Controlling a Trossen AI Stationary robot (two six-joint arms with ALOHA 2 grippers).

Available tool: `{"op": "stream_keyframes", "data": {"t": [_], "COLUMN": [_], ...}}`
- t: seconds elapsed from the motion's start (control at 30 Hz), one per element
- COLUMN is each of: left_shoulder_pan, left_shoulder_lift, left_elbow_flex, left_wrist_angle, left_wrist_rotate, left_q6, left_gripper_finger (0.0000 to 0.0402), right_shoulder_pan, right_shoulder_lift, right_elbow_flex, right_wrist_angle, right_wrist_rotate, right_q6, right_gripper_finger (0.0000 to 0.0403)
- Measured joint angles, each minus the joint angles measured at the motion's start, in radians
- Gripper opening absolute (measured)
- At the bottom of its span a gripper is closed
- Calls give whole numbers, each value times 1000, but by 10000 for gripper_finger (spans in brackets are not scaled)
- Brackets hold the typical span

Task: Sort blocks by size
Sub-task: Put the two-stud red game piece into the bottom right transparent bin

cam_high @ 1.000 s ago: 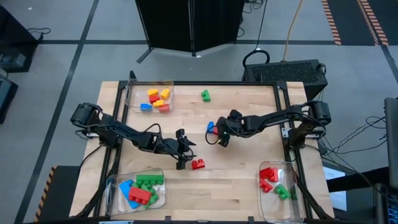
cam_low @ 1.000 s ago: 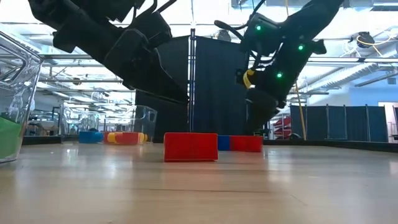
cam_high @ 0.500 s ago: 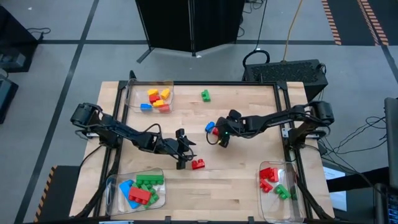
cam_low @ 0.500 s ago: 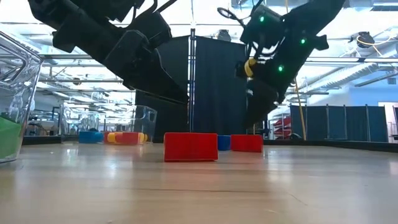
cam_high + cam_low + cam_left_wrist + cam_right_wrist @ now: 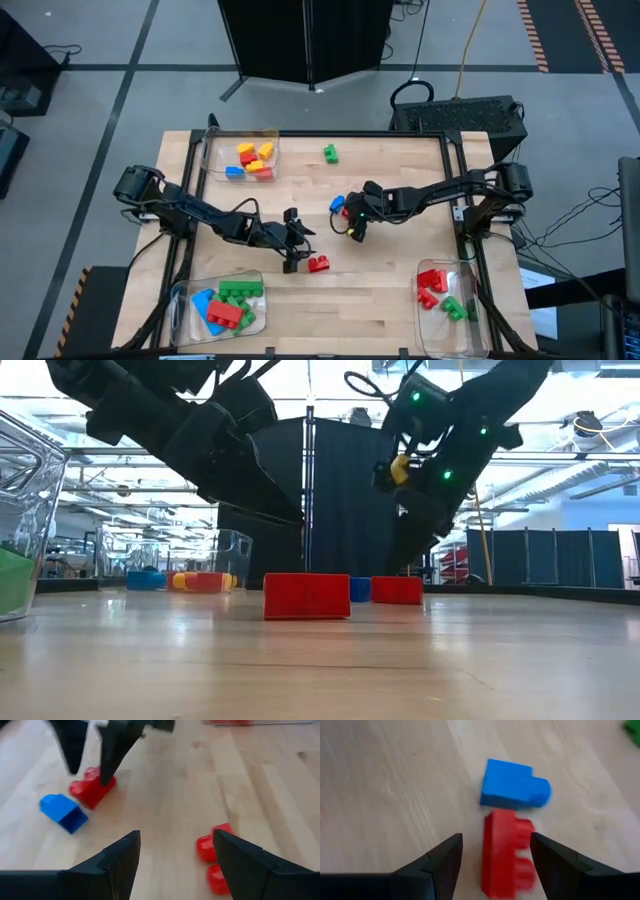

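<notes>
A red block (image 5: pixel 507 851) and a blue block (image 5: pixel 512 789) lie touching near the table's middle, and over the last second the right gripper (image 5: pixel 492 857) has crept in over them, jaws open and empty, straddling the red one, so a pick looks close. The left gripper (image 5: pixel 175 857) hangs open, holding nothing, beside another red block (image 5: pixel 319 264); sorted blocks sit in three clear trays (image 5: pixel 209 150)

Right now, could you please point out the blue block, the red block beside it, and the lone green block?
Blue block (image 5: pixel 512 784), right wrist view, middle of its top face.
Red block (image 5: pixel 507 851), right wrist view, middle of its body.
Green block (image 5: pixel 330 153), high view, its centre.
</notes>
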Motion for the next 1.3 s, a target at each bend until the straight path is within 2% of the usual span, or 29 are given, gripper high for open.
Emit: {"op": "stream_keyframes", "data": {"t": [0.13, 0.37, 0.47, 0.6, 0.63, 0.97, 1.3], "left_shoulder_pan": [-7, -17, -17, -17, -17, -17, -17], "left_shoulder_lift": [0, 0, 0, 0, 0, 0, 0], "left_elbow_flex": [1, 1, 1, 1, 1, 1, 0], "left_wrist_angle": [27, 39, 38, 38, 38, 38, 37], "left_wrist_rotate": [47, 45, 21, 19, 19, 15, 15], "left_q6": [4, 25, 21, 21, 21, 20, 17], "left_gripper_finger": [251, 251, 251, 251, 251, 251, 251], "right_shoulder_pan": [-3, -3, 4, 12, 13, 46, 184], "right_shoulder_lift": [53, 108, 101, 85, 82, 44, -101], "right_elbow_flex": [0, 3, 3, 0, 0, 0, 1], "right_wrist_angle": [5, -2, -7, -16, -15, -61, -217], "right_wrist_rotate": [19, 21, 16, 15, 16, 15, 15], "right_q6": [-4, 0, 12, 11, 10, 35, 149], "right_gripper_finger": [222, 212, 182, 118, 114, 114, 117]}}
